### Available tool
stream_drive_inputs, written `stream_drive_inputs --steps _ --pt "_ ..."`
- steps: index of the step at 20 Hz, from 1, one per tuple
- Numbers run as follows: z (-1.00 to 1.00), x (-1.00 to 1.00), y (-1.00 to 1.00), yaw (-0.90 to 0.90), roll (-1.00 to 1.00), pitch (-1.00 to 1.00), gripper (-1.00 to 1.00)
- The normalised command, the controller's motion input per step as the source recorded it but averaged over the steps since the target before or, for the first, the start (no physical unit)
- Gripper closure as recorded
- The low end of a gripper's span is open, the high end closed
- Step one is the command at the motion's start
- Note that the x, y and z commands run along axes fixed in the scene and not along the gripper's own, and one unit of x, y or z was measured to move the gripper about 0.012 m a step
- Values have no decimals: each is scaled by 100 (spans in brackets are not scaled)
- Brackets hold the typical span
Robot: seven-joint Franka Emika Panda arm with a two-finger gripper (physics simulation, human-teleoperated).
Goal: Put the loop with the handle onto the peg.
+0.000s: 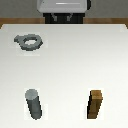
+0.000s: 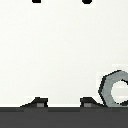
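Observation:
The loop with the handle [image 1: 37, 44] is a flat grey-green ring lying on the white table [image 1: 70, 60] at the back, toward the exterior view's left, with its short tab pointing left. The peg [image 1: 33, 104] is an upright dark grey cylinder at the front left. The gripper shows at the top centre of the exterior view. In the wrist view my gripper [image 2: 62, 103] is open and empty, its two dark fingertips [image 2: 37, 103] set wide apart above bare table. The loop [image 2: 106, 86] shows partly at the frame edge, off to one side of the fingers and not between them.
A brown wooden rectangular block [image 1: 96, 104] stands at the front, toward the exterior view's right, level with the peg. The robot's base [image 1: 64, 9] is at the back edge of the table.

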Motion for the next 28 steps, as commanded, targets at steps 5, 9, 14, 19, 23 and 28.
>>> stream_drive_inputs --steps 5,9,14,19,23,28 --pt "0 0 0 0 0 0 -100" --pt "0 0 0 0 0 0 -100" --pt "0 0 -40 0 0 0 -100" --pt "0 0 -100 0 0 0 -100" --pt "0 0 -100 0 0 0 -100" --pt "0 0 -100 0 0 0 -100"
